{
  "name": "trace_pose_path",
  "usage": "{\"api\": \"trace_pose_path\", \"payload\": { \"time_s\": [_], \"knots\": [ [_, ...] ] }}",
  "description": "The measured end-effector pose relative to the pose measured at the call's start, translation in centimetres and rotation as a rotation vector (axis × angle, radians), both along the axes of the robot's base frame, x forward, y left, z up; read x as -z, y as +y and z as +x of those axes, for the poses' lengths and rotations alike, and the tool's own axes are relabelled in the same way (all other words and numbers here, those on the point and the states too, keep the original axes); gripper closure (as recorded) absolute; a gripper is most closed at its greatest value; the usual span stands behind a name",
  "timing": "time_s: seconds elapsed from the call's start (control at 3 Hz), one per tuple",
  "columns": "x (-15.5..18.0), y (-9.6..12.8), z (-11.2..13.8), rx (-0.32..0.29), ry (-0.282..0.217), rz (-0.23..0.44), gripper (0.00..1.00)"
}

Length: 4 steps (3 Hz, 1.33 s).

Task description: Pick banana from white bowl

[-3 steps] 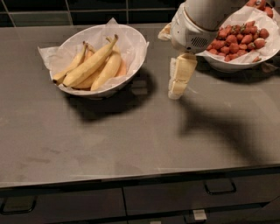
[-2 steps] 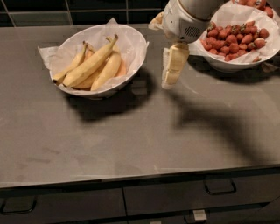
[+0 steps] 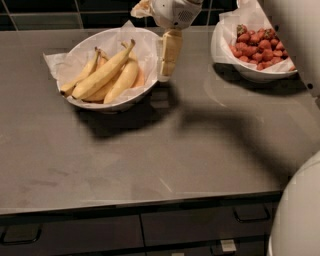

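The robot's cream-coloured, blocky plastic tool (image 3: 168, 60) hangs at the top centre of the view above the grey matte counter (image 3: 150, 160), its pale yellowish surface crossed by faint seams that split it into stacked segments. It is fixed under a smooth, rounded white wrist housing (image 3: 174, 11), which has a small patch of dark perforated dots on its right face and an irregular tan piece (image 3: 142, 8) jutting out at its left. A broad off-white arm segment (image 3: 295, 40) with a soft grey shade fills the upper right corner, and a large, smooth white curved shell (image 3: 297, 215) bulges in at the lower right.
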State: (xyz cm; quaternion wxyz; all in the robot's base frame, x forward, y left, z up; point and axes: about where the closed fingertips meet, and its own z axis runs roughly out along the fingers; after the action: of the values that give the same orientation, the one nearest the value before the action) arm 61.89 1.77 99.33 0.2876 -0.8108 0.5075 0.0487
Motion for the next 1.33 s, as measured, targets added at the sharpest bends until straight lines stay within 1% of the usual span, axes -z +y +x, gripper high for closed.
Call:
{"api": "trace_pose_path", "payload": {
  "time_s": [0.33, 0.67, 1.0, 1.33],
  "knots": [
    [-0.3, 0.2, 0.3, -0.002, -0.007, 0.008, 0.00],
    [0.8, 1.8, 1.4, -0.043, 0.016, 0.025, 0.00],
    [2.0, 4.6, 3.5, -0.128, 0.035, 0.035, 0.00],
    [2.2, 7.4, 5.3, -0.192, 0.034, 0.084, 0.00]
  ]
}}
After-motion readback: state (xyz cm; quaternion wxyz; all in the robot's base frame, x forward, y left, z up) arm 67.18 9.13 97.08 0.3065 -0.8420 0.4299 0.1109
